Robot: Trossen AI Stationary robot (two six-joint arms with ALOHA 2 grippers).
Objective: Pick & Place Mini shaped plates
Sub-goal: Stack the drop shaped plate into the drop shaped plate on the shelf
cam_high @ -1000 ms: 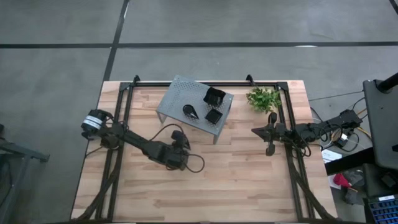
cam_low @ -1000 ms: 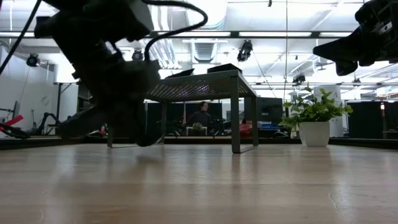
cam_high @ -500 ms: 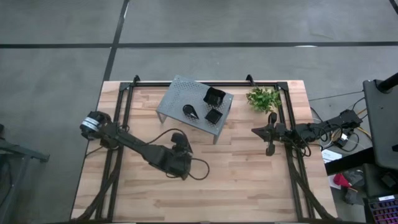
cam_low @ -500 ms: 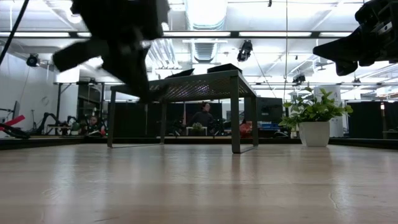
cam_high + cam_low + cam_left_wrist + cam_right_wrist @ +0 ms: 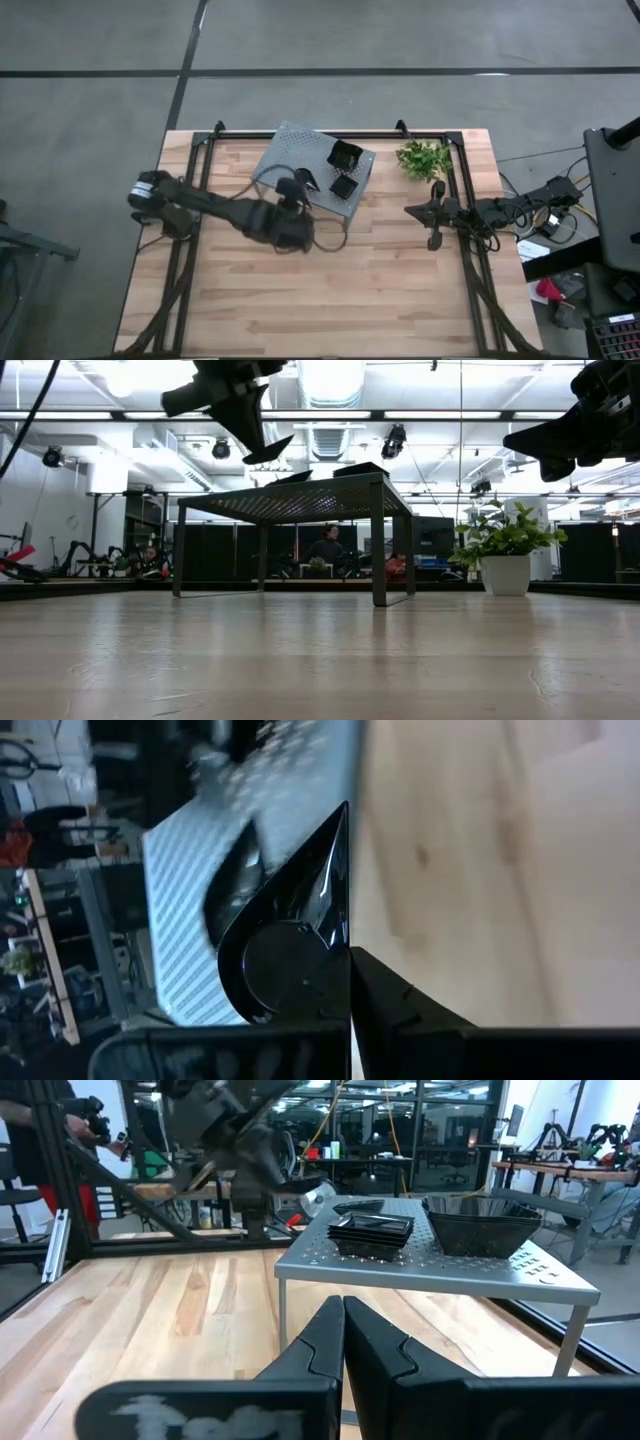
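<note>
A teardrop-shaped mini plate [image 5: 290, 935] was clamped between the closed fingers of the left gripper [image 5: 296, 190], raised just above the near edge of the grey perforated shelf [image 5: 283, 150]. Three dishes already sat on that shelf: another teardrop plate [image 5: 308, 179] and two square dishes [image 5: 344, 155] (one apparently a stack). The step in hand appeared to be placement. The next move called for lowering onto the other teardrop plate, then releasing. The right gripper [image 5: 434, 240] waited closed and empty near the plant [image 5: 423, 158].

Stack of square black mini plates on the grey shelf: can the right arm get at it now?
Probably yes: nothing stands between the right tool and the stack of square black mini plates on the grey perforated metal shelf.
</note>
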